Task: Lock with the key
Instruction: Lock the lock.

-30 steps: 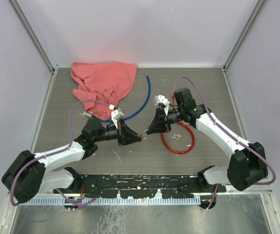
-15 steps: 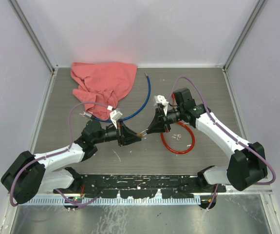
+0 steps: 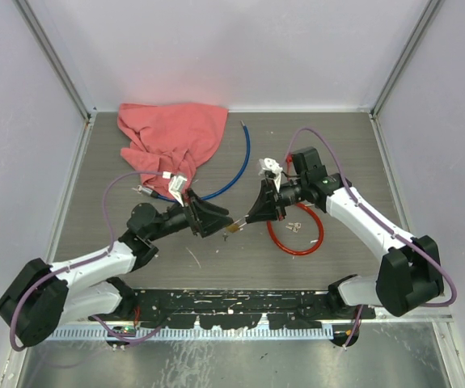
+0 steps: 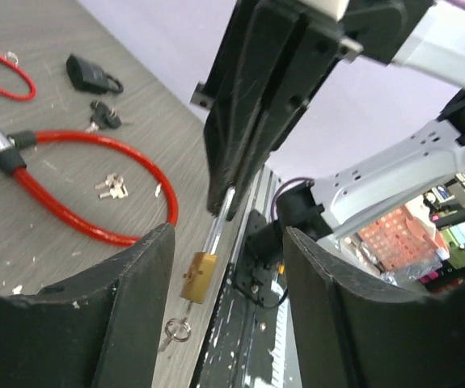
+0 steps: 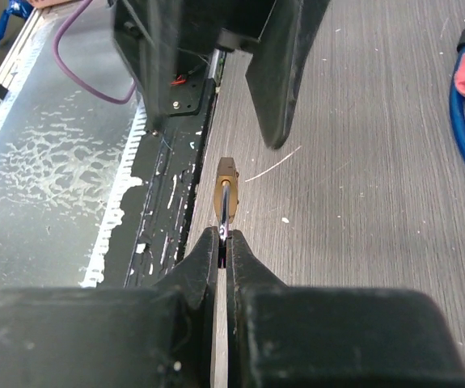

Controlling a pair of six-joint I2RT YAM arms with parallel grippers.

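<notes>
Top view: right gripper (image 3: 254,215) clamped on the shackle of the brass padlock (image 3: 232,227), which looks held up off the bench (image 3: 337,145) between the two arms; left gripper (image 3: 222,219) has its jaws apart, just beside the padlock and not gripping it. Left wrist: a key ring (image 4: 176,330) dangles under the padlock body, so the key looks seated, and the left gripper has likely just let go of the key and is opening and backing away. Right wrist: shackle pinched at the fingertips, and no legible writing or brand in any view.

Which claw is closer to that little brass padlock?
Right. The right claw grips the padlock by its shackle; the left claw hangs open just short of it, not touching.
</notes>
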